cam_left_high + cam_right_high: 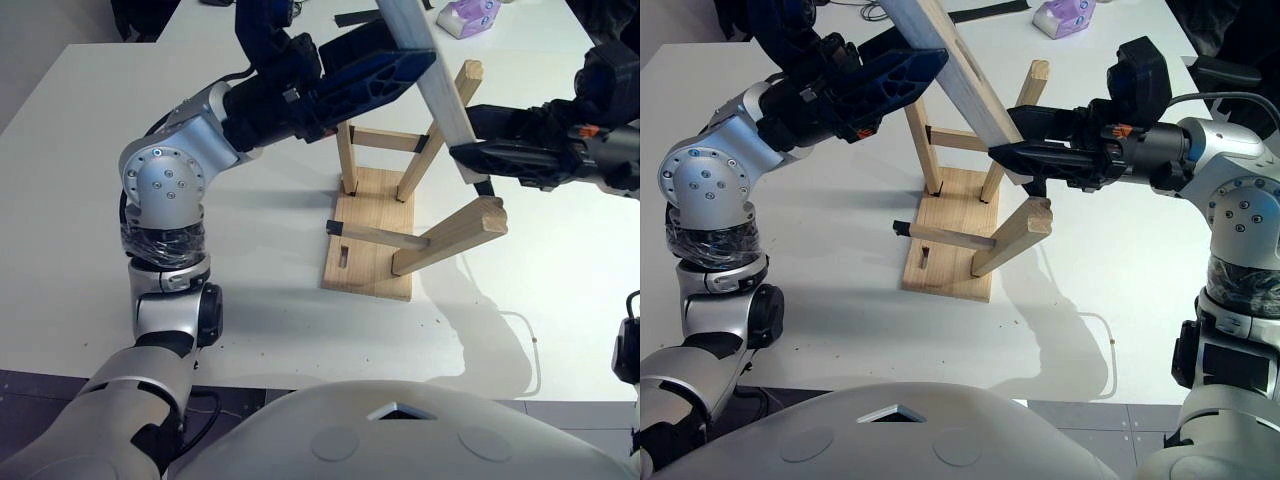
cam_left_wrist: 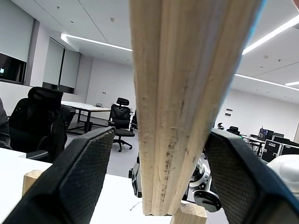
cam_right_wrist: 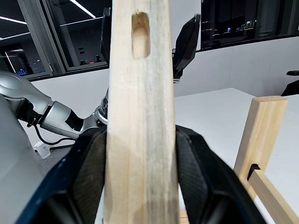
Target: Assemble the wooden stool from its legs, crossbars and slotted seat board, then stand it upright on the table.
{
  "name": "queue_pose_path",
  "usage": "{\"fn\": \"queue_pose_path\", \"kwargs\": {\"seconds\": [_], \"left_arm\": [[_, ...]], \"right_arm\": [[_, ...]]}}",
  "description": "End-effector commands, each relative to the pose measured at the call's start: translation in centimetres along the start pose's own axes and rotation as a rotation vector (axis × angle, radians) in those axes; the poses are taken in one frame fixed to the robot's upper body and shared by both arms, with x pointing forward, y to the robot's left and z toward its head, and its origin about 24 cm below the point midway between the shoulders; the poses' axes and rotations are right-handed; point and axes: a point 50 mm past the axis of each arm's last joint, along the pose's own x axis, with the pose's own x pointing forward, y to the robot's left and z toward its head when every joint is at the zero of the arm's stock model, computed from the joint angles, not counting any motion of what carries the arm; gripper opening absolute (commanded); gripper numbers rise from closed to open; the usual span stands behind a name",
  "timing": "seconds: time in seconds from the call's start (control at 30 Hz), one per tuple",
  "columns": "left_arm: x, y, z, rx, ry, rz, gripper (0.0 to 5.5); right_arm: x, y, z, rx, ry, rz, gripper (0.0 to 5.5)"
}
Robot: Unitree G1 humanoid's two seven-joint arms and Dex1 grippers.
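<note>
The slotted seat board (image 1: pixel 366 272) lies flat on the white table. Three legs stand up from it, two at the back (image 1: pixel 347 155) (image 1: pixel 440 128) and a tilted one at the front (image 1: pixel 452 235). A crossbar joins the back two; the front leg's crossbar has a free end. A loose fourth leg (image 1: pixel 440 90) hangs slanted above the stool. My right gripper (image 1: pixel 1005 150) is shut on its lower part, with both pads snug against the wood (image 3: pixel 140 116). My left gripper (image 1: pixel 405 45) is open around its upper part. A gap shows between one pad (image 2: pixel 93 158) and the leg (image 2: pixel 187 93).
A purple pack (image 1: pixel 468 15) and a black strip (image 1: pixel 355 18) lie at the far side of the table (image 1: pixel 100 250). A thin cable (image 1: pixel 520 330) loops on the table to the right of the stool. The near edge runs just below the seat board.
</note>
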Motion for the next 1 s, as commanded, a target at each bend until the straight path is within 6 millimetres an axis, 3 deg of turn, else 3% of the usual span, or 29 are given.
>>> {"fn": "queue_pose_path", "kwargs": {"seconds": [0.03, 0.4, 1.0], "left_arm": [[0.2, -0.3, -0.1, 0.018, 0.044, -0.016, 3.39], [0.3, -0.7, -0.2, 0.028, 0.054, -0.025, 3.39], [-0.2, -0.8, -0.1, 0.013, 0.051, -0.030, 3.39]], "right_arm": [[0.0, 0.0, 0.5, -0.023, 0.060, 0.007, 2.06], [0.0, -0.8, 1.7, -0.061, 0.149, 0.031, 2.06], [-0.6, -1.1, 1.3, -0.073, 0.210, 0.029, 2.06]]}}
